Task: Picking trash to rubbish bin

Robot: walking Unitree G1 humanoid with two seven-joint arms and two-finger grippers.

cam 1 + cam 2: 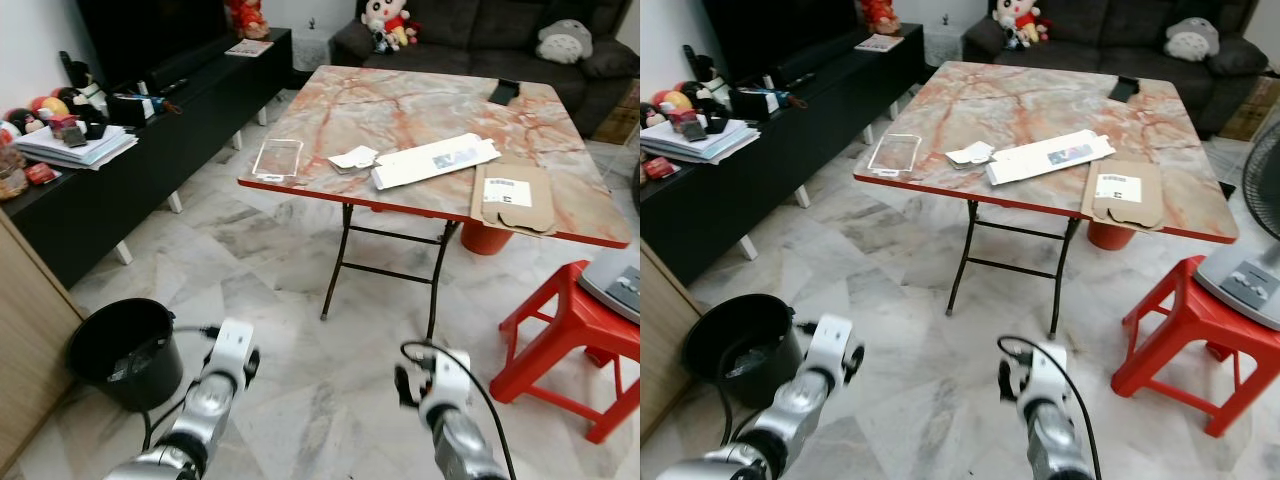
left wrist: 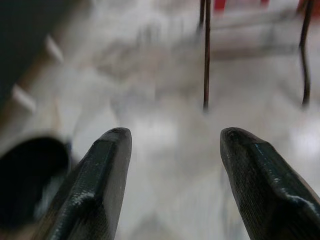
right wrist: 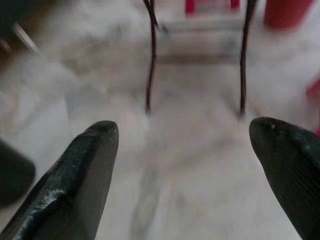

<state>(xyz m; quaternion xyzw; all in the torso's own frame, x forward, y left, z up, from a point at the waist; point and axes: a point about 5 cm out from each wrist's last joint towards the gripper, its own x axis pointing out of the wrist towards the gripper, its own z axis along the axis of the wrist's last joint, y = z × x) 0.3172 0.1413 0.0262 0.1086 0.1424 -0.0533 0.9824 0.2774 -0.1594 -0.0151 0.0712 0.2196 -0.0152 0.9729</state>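
Ahead of and above both spread, empty grippers, left gripper (image 2: 172,165) and right gripper (image 3: 200,165), lies the white envelope (image 1: 435,160) on the marble table (image 1: 400,100), long axis crosswise, nearer the right.

Marble floor (image 1: 300,300); folding table (image 1: 400,100) (red-edged), red stool (image 1: 570,330), dark sofa (image 1: 480,30), black cabinet (image 1: 120,170).

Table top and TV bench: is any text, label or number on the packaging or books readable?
None can be read.
Brown cardboard: white shipping label, print too small.
Long white box: dark printed patch, blurred.
Booklet on the black bench: cover print too small.
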